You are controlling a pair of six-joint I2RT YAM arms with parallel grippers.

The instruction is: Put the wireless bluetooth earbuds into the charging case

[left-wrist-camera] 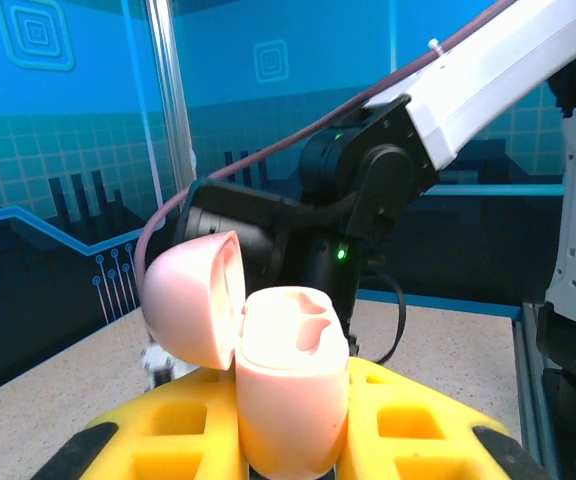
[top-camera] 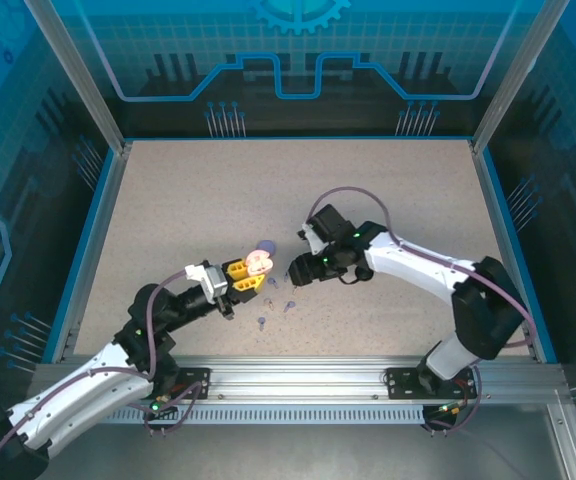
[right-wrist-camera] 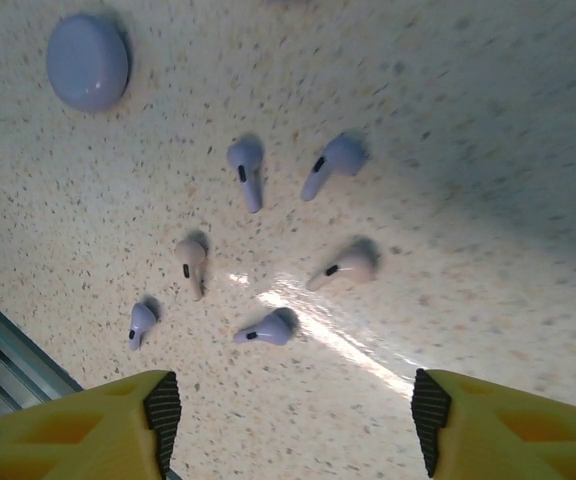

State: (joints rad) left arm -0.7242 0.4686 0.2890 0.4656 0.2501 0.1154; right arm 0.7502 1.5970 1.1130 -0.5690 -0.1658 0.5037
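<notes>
The bench [top-camera: 388, 200] is the work surface. The left tool [top-camera: 246, 276] is clamped on the pink charging case [left-wrist-camera: 290, 380], lid open and cavities upward, evidently presenting it for loading. The right tool [right-wrist-camera: 293, 420] hangs with fingers apart and empty over the earbuds [right-wrist-camera: 247, 170], which lie scattered on the bench, positioned to pick one.
</notes>
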